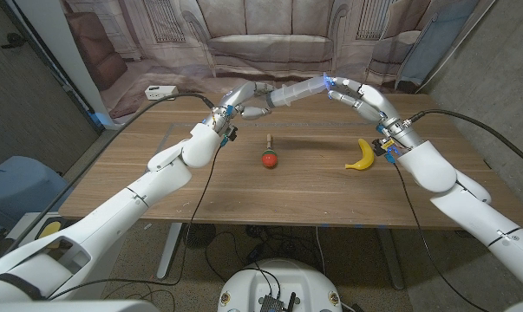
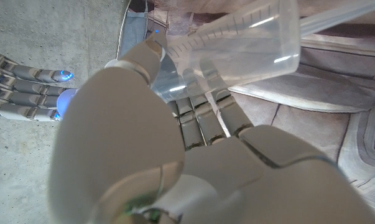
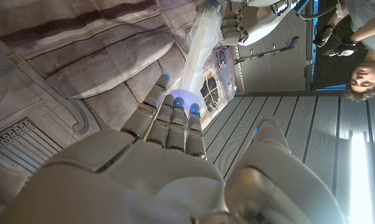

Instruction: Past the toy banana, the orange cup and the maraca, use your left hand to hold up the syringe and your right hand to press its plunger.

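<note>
My left hand [image 1: 246, 100] holds the clear syringe [image 1: 297, 90] up above the table's far middle, gripping its lower end. The barrel slants up toward my right hand [image 1: 355, 95]. In the left wrist view the barrel [image 2: 237, 37] sits in the fingers [image 2: 203, 121] of my left hand [image 2: 175, 155]. My right hand [image 3: 168, 155] has its straight fingertips [image 3: 175, 99] against the syringe's [image 3: 196, 56] plunger end, with the thumb apart. On the table, the red-headed maraca [image 1: 269, 157] lies in the middle and the toy banana [image 1: 362, 154] to the right.
A white power strip [image 1: 161, 91] lies at the wooden table's [image 1: 244, 195] far left corner. A printed sofa backdrop [image 1: 270, 39] hangs behind the table. A person [image 3: 361, 74] stands off to the side in the right wrist view.
</note>
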Controlling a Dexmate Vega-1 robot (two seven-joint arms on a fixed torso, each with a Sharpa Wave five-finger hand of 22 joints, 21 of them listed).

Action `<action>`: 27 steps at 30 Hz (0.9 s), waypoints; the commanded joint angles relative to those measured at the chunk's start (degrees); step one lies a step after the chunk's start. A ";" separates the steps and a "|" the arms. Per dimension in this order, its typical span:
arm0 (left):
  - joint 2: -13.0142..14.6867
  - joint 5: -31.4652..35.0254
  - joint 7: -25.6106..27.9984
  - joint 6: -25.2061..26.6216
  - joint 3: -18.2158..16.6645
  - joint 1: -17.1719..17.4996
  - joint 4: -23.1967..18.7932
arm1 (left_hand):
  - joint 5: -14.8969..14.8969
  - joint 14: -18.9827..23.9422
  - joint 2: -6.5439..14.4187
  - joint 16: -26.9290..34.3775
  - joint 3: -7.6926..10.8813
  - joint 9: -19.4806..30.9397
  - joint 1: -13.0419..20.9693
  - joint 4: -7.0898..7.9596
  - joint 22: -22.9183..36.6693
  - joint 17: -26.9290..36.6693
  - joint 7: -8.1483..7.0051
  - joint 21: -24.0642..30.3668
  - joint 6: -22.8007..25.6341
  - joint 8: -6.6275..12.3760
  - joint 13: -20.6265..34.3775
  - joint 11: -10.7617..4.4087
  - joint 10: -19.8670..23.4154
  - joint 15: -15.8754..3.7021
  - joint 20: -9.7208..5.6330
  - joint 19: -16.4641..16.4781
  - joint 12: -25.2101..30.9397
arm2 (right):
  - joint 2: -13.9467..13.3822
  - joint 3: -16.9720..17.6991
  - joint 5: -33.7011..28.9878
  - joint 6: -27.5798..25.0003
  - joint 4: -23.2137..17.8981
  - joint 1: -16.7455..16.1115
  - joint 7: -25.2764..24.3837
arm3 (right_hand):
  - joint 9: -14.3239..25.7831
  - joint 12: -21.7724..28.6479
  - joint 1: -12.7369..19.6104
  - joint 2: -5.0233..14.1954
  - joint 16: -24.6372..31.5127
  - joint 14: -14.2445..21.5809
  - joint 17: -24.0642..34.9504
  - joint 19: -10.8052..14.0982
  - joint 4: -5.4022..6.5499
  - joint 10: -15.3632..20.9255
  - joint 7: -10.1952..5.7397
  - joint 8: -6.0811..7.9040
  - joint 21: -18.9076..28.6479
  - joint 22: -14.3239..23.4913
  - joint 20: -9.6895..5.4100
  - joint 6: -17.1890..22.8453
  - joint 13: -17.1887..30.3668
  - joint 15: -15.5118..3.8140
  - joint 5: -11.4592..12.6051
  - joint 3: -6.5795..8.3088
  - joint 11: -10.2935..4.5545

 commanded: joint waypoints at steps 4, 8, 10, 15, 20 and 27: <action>0.07 -0.27 -0.69 -0.52 0.15 -0.41 0.26 | 0.15 1.97 3.89 0.10 1.72 0.04 1.63 1.80 0.18 0.22 0.07 0.63 0.62 0.22 0.14 0.12 0.51 -2.17 -0.47 0.78 -0.26 | -0.33 -1.10 0.56 -0.53 0.07 0.82 1.04 | 0.23 -0.01 0.50 -0.08 0.20 0.56 0.21 0.45 -0.20 0.40 -0.13 -0.24 0.02 0.27 -0.05 0.33 0.33 -0.02 -0.12 0.40 -0.11; -0.04 -0.25 -0.78 -0.67 0.23 -0.65 0.48 | 0.12 2.01 3.83 0.09 1.71 0.05 1.63 1.76 0.18 0.18 -0.06 0.71 0.61 0.20 0.17 0.10 0.54 -2.14 -0.47 0.80 -0.27 | -0.52 -1.29 0.73 -0.84 0.01 1.02 1.32 | 0.23 -0.02 0.46 -0.08 0.17 0.54 0.24 0.48 -0.17 0.46 -0.11 -0.25 0.01 0.27 -0.03 0.41 0.33 -0.09 -0.13 0.38 -0.06; -0.09 -0.35 -0.86 -0.83 0.26 -0.75 0.61 | 0.11 2.05 3.86 0.11 1.72 0.05 1.64 1.76 0.18 0.18 -0.10 0.75 0.63 0.20 0.17 0.02 0.54 -2.15 -0.46 0.79 -0.30 | -0.57 -1.33 0.78 -1.06 -0.12 1.02 1.33 | 0.23 -0.05 0.48 -0.13 0.17 0.57 0.23 0.50 -0.19 0.45 -0.12 -0.25 0.00 0.27 0.01 0.46 0.33 -0.05 -0.14 0.37 -0.11; -0.25 -0.23 -0.93 -1.14 0.43 -1.12 1.07 | 0.08 2.11 3.84 0.13 1.69 0.05 1.59 1.77 0.18 0.18 -0.08 0.84 0.63 0.19 0.19 0.10 0.63 -2.07 -0.45 0.80 -0.30 | -0.73 -1.52 1.18 -1.98 -0.45 0.92 1.49 | 0.23 -0.05 0.39 -0.11 0.19 0.64 0.28 0.51 -0.12 0.56 -0.13 -0.29 -0.02 0.27 0.03 0.49 0.33 -0.03 -0.15 0.34 -0.08; -0.55 -0.45 -1.01 -1.60 0.60 -1.53 1.79 | 0.14 2.03 4.11 0.09 1.97 0.05 2.07 1.53 0.18 0.18 -0.11 0.90 0.59 0.15 0.24 0.08 0.62 -2.16 -0.36 0.61 -0.36 | -1.02 -1.76 1.42 -2.69 -0.70 1.01 1.75 | 0.24 -0.07 0.45 -0.08 0.22 0.76 0.30 0.58 -0.14 0.65 -0.11 -0.30 -0.03 0.27 0.03 0.56 0.33 0.00 -0.14 0.36 -0.09; -0.63 -0.48 -0.97 -1.45 0.59 -1.58 1.95 | 0.16 2.01 4.12 0.02 2.11 0.06 2.26 1.42 0.19 0.11 -0.04 1.01 0.59 0.14 0.29 -0.03 0.59 -2.20 -0.35 0.50 -0.43 | -1.19 -2.41 1.92 -3.18 -0.38 1.62 2.23 | 0.24 -0.12 0.44 0.05 0.20 0.74 0.36 0.60 -0.08 0.68 -0.15 -0.28 -0.07 0.28 0.04 0.78 0.34 -0.09 -0.14 0.40 -0.11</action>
